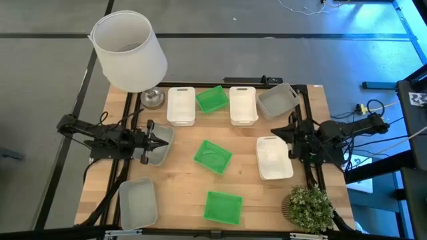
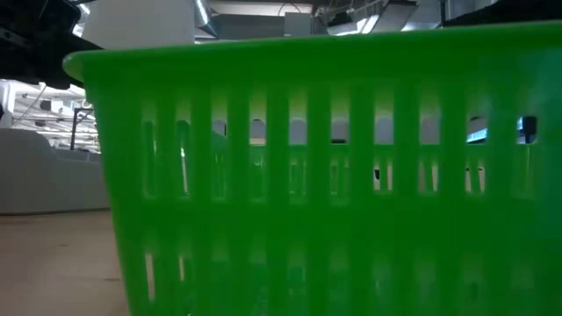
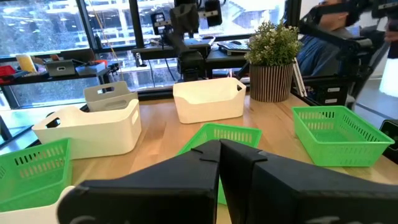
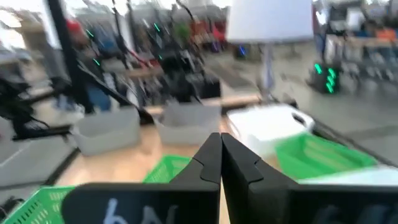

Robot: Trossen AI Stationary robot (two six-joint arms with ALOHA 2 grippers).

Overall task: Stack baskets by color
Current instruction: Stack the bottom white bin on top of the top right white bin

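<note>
Nine small plastic baskets lie on the bench, all upright and none stacked. At the far edge, a white basket (image 1: 181,105), a green basket (image 1: 212,99), a second white basket (image 1: 243,105) and a tilted grey basket (image 1: 277,100) make a row. A third white basket (image 1: 273,158) lies near the right side. Another green basket (image 1: 213,156) sits turned in the middle, and a third green one (image 1: 223,207) is at the near edge. Two grey baskets (image 1: 157,145) (image 1: 137,202) are at the left.
</note>
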